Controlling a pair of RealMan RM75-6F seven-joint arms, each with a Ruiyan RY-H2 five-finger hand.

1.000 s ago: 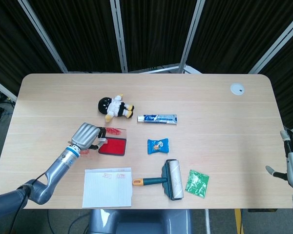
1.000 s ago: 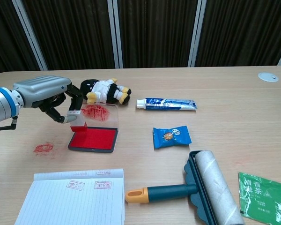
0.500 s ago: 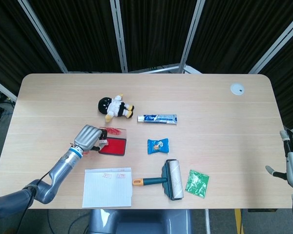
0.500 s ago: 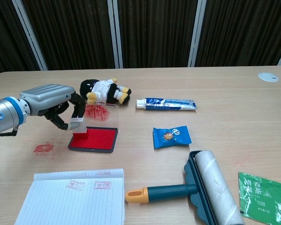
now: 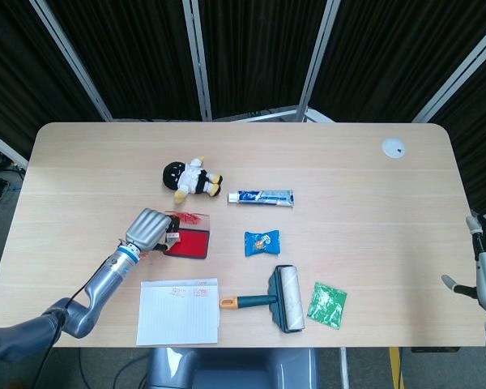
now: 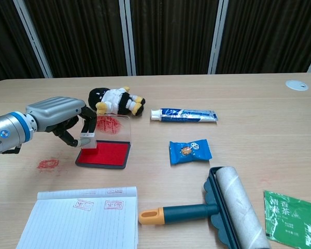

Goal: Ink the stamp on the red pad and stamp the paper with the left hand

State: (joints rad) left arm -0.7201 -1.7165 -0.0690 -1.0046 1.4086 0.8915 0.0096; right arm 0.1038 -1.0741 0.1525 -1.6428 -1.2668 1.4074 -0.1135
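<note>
Now the left hand (image 6: 62,115) pinches the stamp (image 6: 87,140) in curled fingers, its base down on the left edge of the red pad (image 6: 106,154). Paper (image 6: 80,224) lies nearer, below the pad.

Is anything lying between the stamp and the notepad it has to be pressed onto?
Nothing visible does. The left hand holds the stamp over the far left corner of the red pad, and only bare table lies between that pad and the paper in front.
</note>
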